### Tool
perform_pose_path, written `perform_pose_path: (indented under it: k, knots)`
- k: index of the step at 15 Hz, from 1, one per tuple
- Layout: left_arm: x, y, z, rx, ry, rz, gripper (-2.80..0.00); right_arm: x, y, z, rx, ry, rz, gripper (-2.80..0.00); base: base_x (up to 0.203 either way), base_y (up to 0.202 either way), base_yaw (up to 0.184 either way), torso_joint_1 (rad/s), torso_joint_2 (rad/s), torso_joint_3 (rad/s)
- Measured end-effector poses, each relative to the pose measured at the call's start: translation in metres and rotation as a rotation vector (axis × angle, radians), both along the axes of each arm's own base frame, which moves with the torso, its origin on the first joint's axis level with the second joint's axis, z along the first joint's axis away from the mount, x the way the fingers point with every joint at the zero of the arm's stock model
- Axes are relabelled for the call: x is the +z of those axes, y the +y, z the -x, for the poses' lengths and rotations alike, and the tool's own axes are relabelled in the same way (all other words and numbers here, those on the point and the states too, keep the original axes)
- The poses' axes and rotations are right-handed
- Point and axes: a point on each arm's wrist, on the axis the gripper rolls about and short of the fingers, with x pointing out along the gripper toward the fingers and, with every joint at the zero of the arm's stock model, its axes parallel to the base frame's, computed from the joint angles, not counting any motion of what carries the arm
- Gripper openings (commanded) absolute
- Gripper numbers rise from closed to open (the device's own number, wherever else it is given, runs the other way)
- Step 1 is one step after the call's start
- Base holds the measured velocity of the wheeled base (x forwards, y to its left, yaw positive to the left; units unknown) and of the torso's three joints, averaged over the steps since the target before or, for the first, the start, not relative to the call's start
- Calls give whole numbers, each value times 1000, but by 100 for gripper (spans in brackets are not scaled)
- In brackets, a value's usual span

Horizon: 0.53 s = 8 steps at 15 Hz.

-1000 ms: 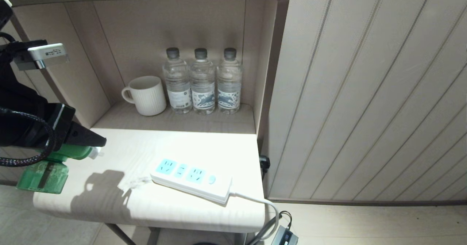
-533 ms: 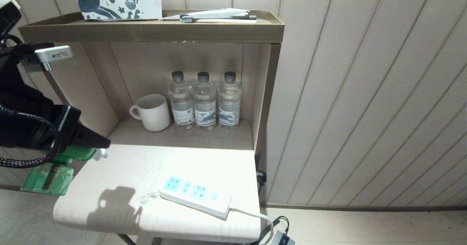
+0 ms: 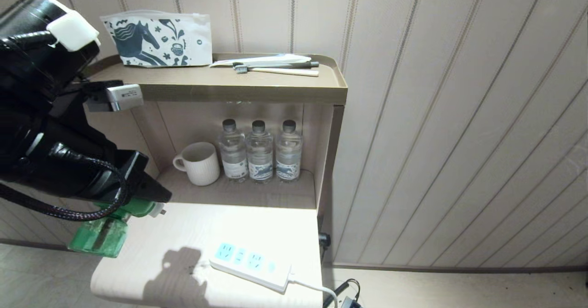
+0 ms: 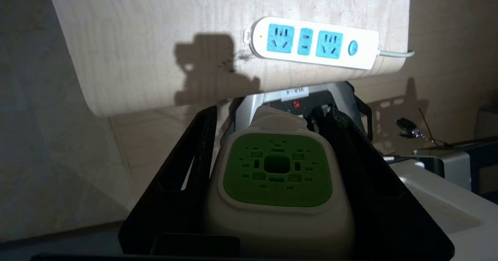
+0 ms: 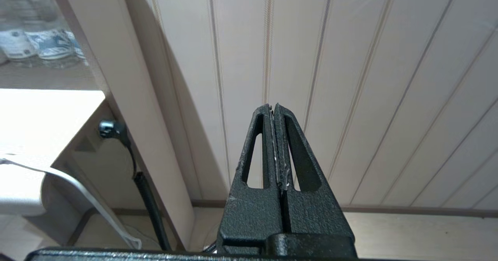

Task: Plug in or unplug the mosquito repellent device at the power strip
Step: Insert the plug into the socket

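Mosquito repellent device (image 4: 277, 175), a small translucent green liquid bottle under a white rounded head with a perforated green face, sits clamped between the black fingers (image 4: 186, 167) of the left gripper (image 3: 149, 198), one finger on each side of the white head. In the head view it hangs in the air at the table's left edge, bottle end out over the floor and a small white end pointing toward the table, well apart from the long white power strip (image 3: 251, 266) with light-blue socket panels, which lies near the front right of the pale wood-grain table (image 3: 183, 225); all its sockets are empty. The right gripper (image 5: 277, 144) is parked facing the panelled wall, fingers together on nothing. Judgement: the device is carried but not yet plugged in. Risk: the strip lies loose on the table and may slide or tip under an off-axis push, and the pins can only just be seen in the head view, so misalignment with the socket is possible; a grip on the smooth rounded head could let the device rotate. Against the earlier head view, the whole scene sits lower and smaller and the top shelf with a printed pouch (image 3: 158, 39) and toothbrush (image 3: 274, 70) has come into view, which reads as camera movement; the left gripper holds the device as before, now nearer the picture's centre.
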Motion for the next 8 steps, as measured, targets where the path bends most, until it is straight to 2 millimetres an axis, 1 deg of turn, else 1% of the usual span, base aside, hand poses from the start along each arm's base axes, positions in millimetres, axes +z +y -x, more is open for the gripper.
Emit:
perform_pose_path:
  k: [2, 5, 8]
  knots:
    - [-13, -5, -7, -5, 36, -11, -280, 0, 0, 0, 0, 0, 0, -280, 0, 0, 0, 68, -140, -72]
    - [-30, -13, -22, -5, 79, -20, -280, 0, 0, 0, -1, 0, 0, -280, 0, 0, 0, 13, -27, -16]
    - [-48, -25, -41, -4, 139, -48, -280, 0, 0, 0, -1, 0, -1, -280, 0, 0, 0, 0, 0, 0]
